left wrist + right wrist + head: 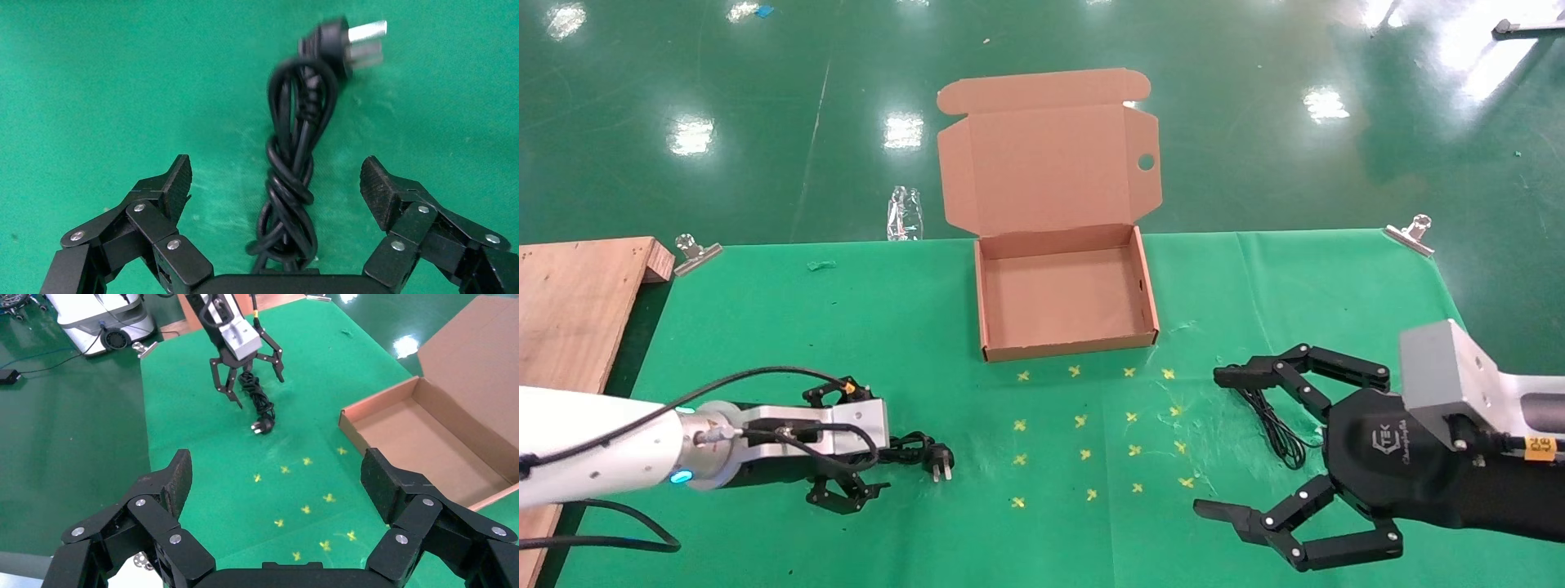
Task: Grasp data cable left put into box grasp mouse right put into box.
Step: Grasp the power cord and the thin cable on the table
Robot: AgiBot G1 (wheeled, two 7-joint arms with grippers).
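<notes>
The power cable (919, 451) lies bundled on the green cloth at the front left, its pronged plug (940, 465) pointing right. My left gripper (846, 445) is open just above the cable, a finger on each side and not touching it; the left wrist view shows the bundle (291, 165) between the open fingers (177, 180). The brown box (1148, 286) stands open and empty at the middle back, lid upright. My right gripper (1214, 442) is open at the front right. The mouse is hidden under it; only its thin cord (1275, 429) shows.
A wooden board (576, 302) lies at the table's left edge. Metal clips (695, 253) (1410, 233) hold the cloth at the back corners. Several yellow cross marks (1091, 433) lie between the grippers, in front of the box.
</notes>
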